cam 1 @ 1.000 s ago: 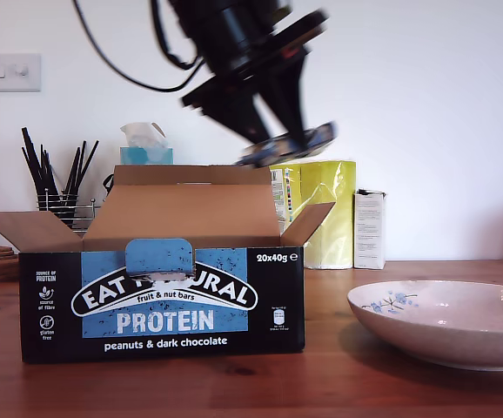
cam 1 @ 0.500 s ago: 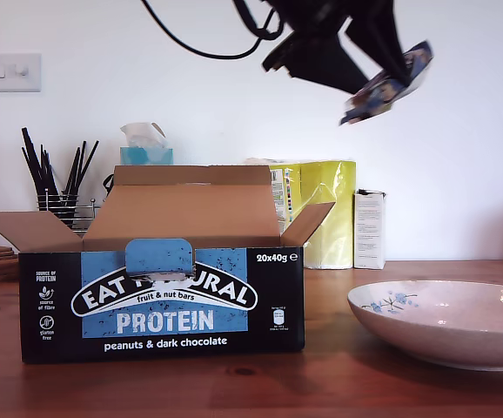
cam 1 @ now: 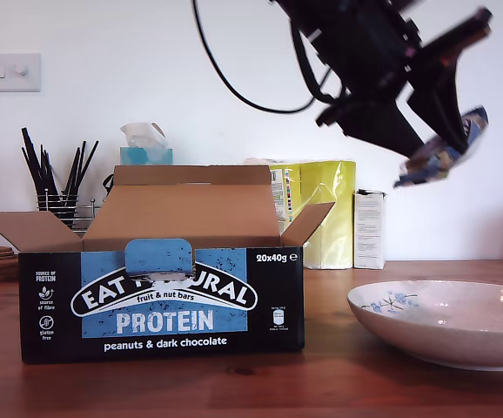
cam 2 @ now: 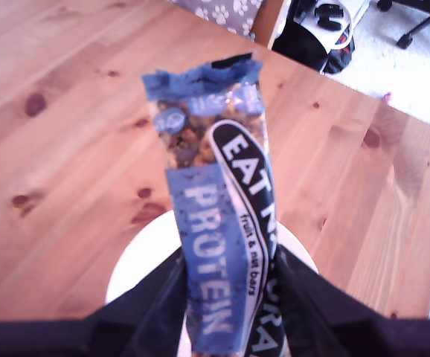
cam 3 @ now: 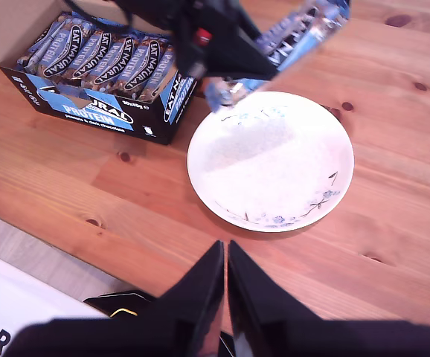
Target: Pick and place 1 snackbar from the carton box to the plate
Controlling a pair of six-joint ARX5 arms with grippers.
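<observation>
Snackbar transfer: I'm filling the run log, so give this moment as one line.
phase: carry | first pincer: shut on snackbar, above plate | second pincer: shut, empty | carton box: open

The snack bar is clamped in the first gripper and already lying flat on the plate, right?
Not quite. The snack bar is clamped in my first gripper, but it isn't on the plate. The exterior view shows it held in the air well above the plate, and the second wrist view shows the plate bare.

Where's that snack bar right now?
The snackbar is in the air at the exterior view's upper right, pinched in my first end effector above the plate.
</observation>
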